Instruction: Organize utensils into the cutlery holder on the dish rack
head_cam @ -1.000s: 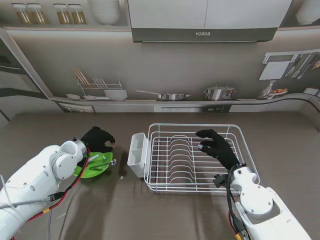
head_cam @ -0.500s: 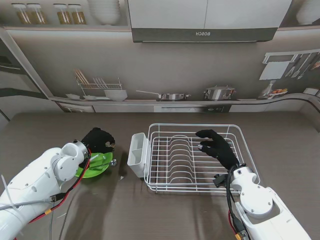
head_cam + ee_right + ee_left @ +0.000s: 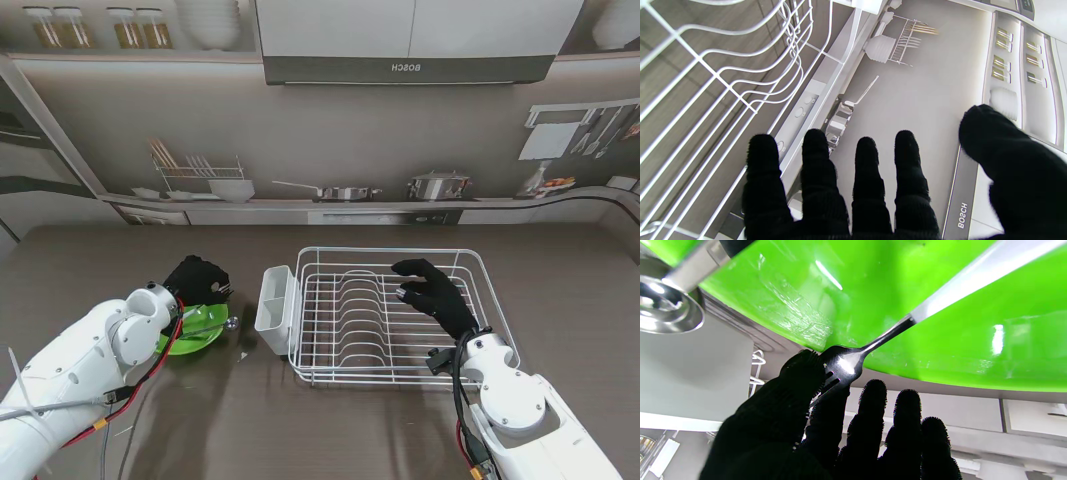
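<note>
The left hand point(image 3: 826, 426) pinches the fork point(image 3: 843, 365) on the green plate point(image 3: 195, 335). The right hand point(image 3: 432, 295) is spread open over the dish rack point(image 3: 390, 370), at 3 o'clock from the plate.

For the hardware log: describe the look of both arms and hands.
Both arms are glossy white rounded shells, left arm and right arm, with red and black cables along them. The left hand and right hand wear black, nubby-textured gloves.
</note>
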